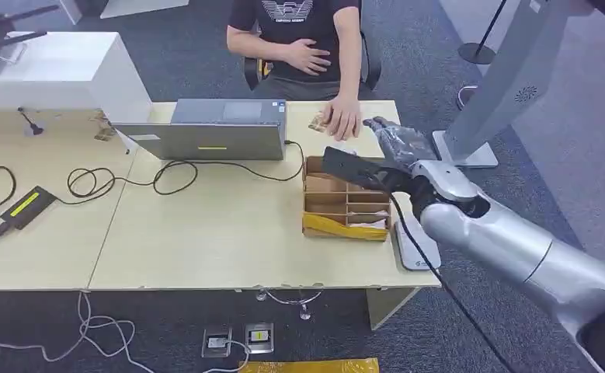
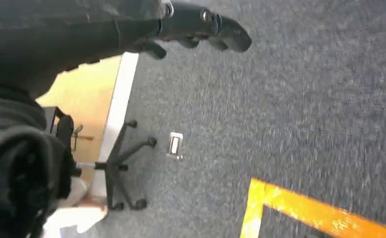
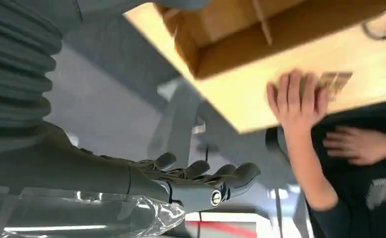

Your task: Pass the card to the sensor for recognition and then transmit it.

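**Right hand out and empty, card under the person's palm**

From the head view I saw my right hand reaching out over the far right part of the table, just right of the person's hand. The right wrist view showed that hand with fingers stretched out and slightly apart, holding nothing. The card lay flat on the table near the far edge, and the person's hand rested on it, covering most of it; I could only make out its left end. The person sat behind the table, the other hand against the body.

Nearer to me than the card stood a cardboard organizer with dividers, yellow tape along its near side. A grey laptop sat left of the card, cables trailing leftwards.

My left hand hung over the carpet, fingers stretched out, nothing in them. A chair base stood on the floor below it.
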Tool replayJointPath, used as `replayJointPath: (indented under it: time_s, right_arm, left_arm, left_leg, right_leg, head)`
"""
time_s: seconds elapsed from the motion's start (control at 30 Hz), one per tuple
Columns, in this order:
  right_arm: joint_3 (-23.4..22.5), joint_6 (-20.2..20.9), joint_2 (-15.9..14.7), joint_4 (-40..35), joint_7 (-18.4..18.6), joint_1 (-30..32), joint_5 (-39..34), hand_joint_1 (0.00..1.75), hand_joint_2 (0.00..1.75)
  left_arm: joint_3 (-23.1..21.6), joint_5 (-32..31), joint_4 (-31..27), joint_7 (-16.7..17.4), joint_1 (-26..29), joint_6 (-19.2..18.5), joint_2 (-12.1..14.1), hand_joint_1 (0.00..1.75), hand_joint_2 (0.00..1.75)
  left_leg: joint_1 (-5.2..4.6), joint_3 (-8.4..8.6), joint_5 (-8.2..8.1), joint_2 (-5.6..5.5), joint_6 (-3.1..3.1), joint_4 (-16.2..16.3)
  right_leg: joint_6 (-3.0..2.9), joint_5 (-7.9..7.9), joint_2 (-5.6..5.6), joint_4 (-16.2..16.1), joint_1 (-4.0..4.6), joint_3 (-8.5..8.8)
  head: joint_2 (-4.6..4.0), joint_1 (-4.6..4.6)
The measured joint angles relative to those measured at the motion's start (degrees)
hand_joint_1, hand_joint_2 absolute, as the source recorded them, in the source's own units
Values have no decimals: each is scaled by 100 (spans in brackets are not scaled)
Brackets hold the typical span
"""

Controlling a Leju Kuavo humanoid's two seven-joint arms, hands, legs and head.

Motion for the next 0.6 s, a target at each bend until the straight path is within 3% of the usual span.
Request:
replayJointPath:
  time_s: [0.17, 0.37, 0.5, 0.6]
  right_arm:
    - [113, -570, -338, -602, 192, -39, -1088, 0, 0]
    - [264, -904, -590, -1062, 238, -117, -1461, 0, 0]
    - [398, -1890, -808, -1341, 299, -162, -1509, 0, 0]
    - [487, -2352, -1007, -1540, 319, -169, -1185, 0, 0]
  left_arm:
    - [7, -218, 0, 0, 9, -144, 0, 0, 0]
    - [7, -251, 0, 0, 12, -173, -2, 0, 0]
    - [35, 28, 0, -31, 13, 57, -7, 0, 0]
    - [148, 342, 0, -157, 12, 306, -22, 0, 0]
  left_leg:
    - [0, -1, -3, 2, -3, 0]
    - [1, 0, -2, 2, -3, 0]
    - [1, 0, -2, 1, -3, 0]
    - [1, 1, -3, 2, -3, 0]
  right_leg:
    - [0, 0, 2, 0, 0, -2]
    - [0, 0, 0, 0, 1, -2]
    - [0, 0, 0, 0, 0, -2]
    - [0, 0, 1, -1, 0, -4]
  head:
    - [0, 2]
    - [2, 2]
    - [0, 0]
    - [2, 0]
